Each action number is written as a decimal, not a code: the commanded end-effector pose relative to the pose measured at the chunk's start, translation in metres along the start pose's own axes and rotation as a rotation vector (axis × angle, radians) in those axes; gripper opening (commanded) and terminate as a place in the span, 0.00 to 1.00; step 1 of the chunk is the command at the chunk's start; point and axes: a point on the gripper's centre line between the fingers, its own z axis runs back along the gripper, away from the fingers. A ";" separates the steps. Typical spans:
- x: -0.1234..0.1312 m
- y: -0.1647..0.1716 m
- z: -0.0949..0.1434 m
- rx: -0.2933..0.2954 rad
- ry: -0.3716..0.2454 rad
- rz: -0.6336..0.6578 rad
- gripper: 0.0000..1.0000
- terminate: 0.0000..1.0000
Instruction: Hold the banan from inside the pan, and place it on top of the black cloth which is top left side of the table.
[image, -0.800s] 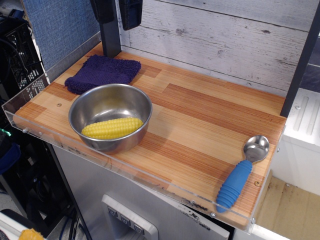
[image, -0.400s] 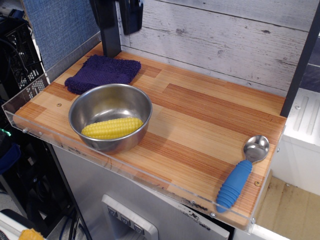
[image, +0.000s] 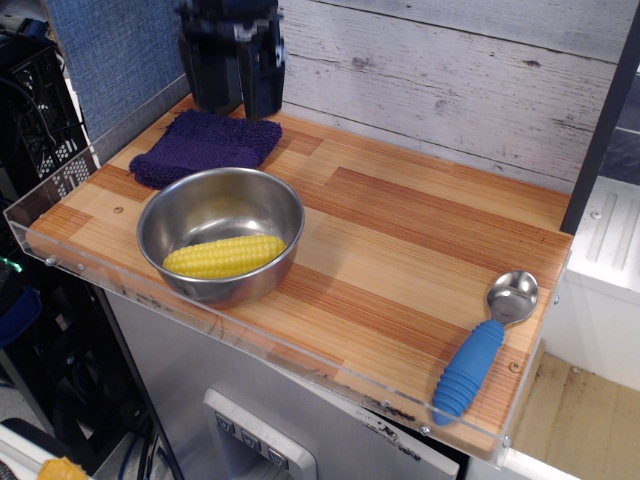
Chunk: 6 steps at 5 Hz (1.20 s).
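The banan, a yellow toy corn cob (image: 224, 256), lies on its side inside the pan, a shiny steel bowl (image: 221, 233), at the table's front left. The black cloth (image: 204, 146), dark purple and knitted, lies just behind the bowl at the back left. My gripper (image: 238, 98) is black and hangs above the cloth's far edge, its two fingers apart and empty. It is well above and behind the bowl.
A spoon with a blue ribbed handle (image: 481, 351) lies at the front right corner. The striped wooden table (image: 420, 250) has a clear acrylic rim along the front and left. A whitewashed plank wall stands behind. A black post rises at the right edge.
My gripper has come down and into view from the top edge, toward the cloth and bowl. The corn, bowl, cloth and spoon have not moved.
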 end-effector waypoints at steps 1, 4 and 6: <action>-0.020 -0.012 0.004 0.024 -0.016 -0.035 1.00 0.00; -0.022 -0.008 -0.023 0.117 -0.174 -0.062 1.00 0.00; -0.021 -0.005 -0.041 0.131 -0.172 -0.027 1.00 0.00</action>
